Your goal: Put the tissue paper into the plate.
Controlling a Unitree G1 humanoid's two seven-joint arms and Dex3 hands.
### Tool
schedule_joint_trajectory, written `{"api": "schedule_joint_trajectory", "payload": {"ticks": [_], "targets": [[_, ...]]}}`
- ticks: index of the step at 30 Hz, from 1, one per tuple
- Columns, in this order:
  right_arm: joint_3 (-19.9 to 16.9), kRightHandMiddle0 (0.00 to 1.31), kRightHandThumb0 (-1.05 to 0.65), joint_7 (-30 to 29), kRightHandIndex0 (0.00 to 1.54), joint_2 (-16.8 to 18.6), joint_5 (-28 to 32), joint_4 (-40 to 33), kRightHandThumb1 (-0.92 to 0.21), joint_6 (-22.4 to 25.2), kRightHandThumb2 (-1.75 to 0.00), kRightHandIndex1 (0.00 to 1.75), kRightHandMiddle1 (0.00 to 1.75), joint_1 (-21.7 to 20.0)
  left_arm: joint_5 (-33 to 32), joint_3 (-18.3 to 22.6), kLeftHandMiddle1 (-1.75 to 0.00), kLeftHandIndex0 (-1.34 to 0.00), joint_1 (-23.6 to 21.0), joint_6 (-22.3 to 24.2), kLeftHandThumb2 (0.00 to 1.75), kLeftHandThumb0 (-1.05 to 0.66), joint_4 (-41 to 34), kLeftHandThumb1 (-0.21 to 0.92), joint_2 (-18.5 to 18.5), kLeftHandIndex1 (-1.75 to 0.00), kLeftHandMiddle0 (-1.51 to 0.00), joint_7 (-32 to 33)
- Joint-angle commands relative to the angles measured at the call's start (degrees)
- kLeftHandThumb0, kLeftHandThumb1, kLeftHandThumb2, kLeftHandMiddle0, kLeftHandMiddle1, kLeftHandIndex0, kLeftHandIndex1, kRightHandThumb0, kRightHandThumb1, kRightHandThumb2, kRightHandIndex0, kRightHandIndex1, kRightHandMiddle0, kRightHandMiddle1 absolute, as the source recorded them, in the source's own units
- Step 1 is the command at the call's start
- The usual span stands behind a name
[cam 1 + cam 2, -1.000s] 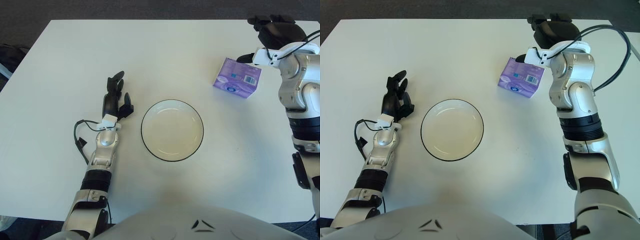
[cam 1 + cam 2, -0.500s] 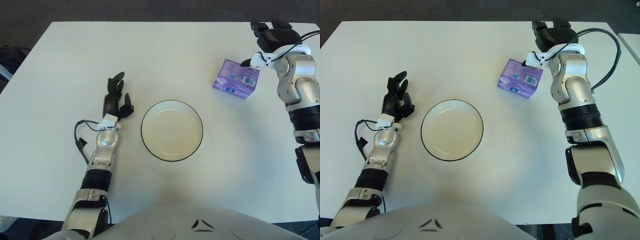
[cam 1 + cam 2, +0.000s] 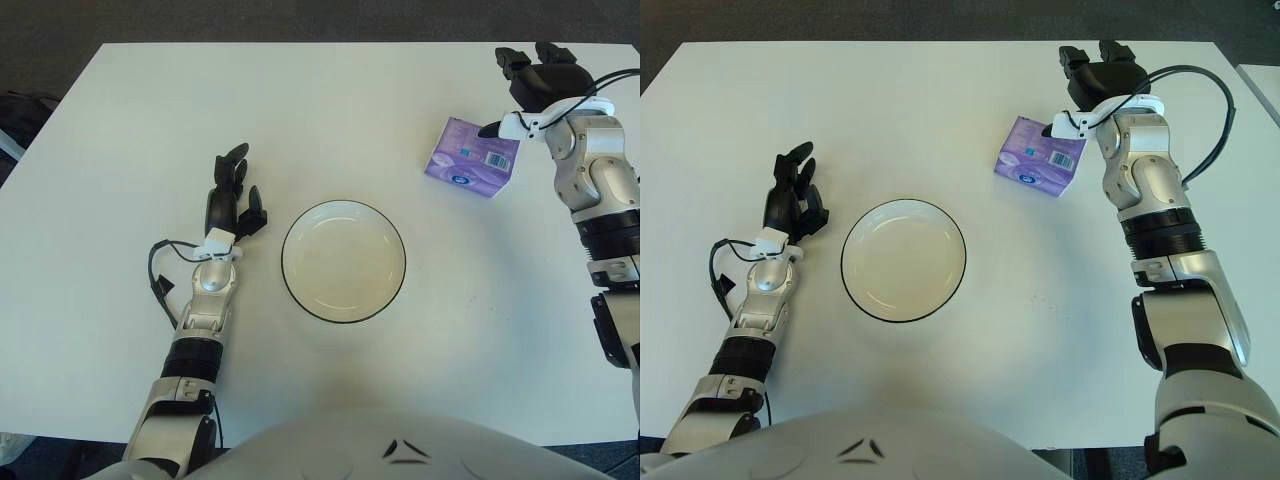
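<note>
Tissue pack [image 3: 472,157], purple with a white label panel and a small round mark on its top face, lies on the white desk [image 3: 320,110] toward the far right; the print is too small to read. It sits well apart from the plate [image 3: 344,260], a shallow white dish with a dark rim at the middle of the desk, holding nothing.

The right hand [image 3: 537,78] is just beyond the pack's far right corner, its dark fingers [image 3: 1076,66] spread and gripping nothing; whether any fingertip touches the pack cannot be told. Compared with a second ago, this hand has come slightly toward the pack and turned, so the fingers now point more across the far edge of the desk, while the pack and plate lie where they were.

The left hand [image 3: 232,195] shows just left of the plate with its fingers loosely extended and holding nothing, unchanged from before.

The right eye view shows the whole right forearm, with a black cable looping from the wrist, and a strip of a second pale surface at the far right edge; the left eye view cuts these off.
</note>
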Motion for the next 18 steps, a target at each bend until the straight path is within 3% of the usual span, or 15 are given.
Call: {"api": "schedule_joint_trajectory", "payload": {"ticks": [1, 18], "targets": [[-0.5, 0.00, -1.05, -0.8, 0.00, -1.2, 1.4, 0.1, -0.92, -0.1, -0.21, 0.00, 0.00, -0.8, 0.7, -1.1, 0.00, 0.00, 4.9, -0.3, 0.87, -0.71, 6.0, 0.92, -1.8, -0.79, -0.38, 0.3], [-0.2, 0.00, -1.05, -0.9, 0.00, -1.5, 2.9, -1.8, -0.92, 0.5, -0.30, 0.00, 0.00, 0.9, 0.3, -1.0, 0.00, 0.00, 4.8, -0.5, 0.87, -0.71, 6.1, 0.92, -1.6, -0.79, -0.38, -0.2]]}}
